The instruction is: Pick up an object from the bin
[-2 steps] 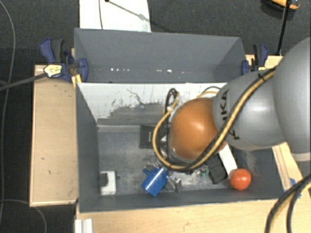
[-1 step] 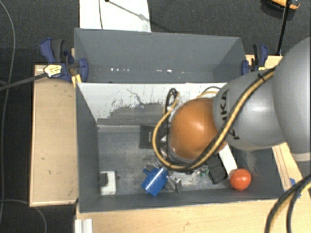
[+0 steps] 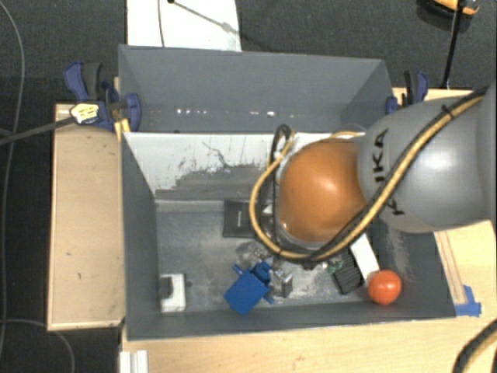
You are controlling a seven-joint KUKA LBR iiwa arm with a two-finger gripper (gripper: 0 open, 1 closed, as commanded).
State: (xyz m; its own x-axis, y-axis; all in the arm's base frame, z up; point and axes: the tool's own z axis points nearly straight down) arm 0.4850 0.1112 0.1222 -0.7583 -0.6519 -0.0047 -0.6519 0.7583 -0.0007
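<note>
**Q:** Where is your gripper, and what is under it?

**Me:** My gripper (image 3: 278,280) hangs low near the middle of the floor of the bin (image 3: 140,231). It is just beside a blue block (image 3: 247,292), which lies towards seven o'clock from it. That block is the nearest thing, so I judge it the likely pick.

**Q:** Wide or narrow?

**Me:** I cannot tell. My orange cover (image 3: 318,193) sits over the wrist and hides that.

**Q:** Why come straight down there?

**Me:** Probably because the block lies close to the bin's front edge, which leaves little room for a slanted approach.

**Q:** Room to move?

**Me:** The floor is bare towards nine o'clock, up to a white block (image 3: 172,291) in the corner. At three o'clock a white bar (image 3: 363,255) and an orange ball (image 3: 384,287) crowd me. Straight up looks like the clearest way out.
</note>
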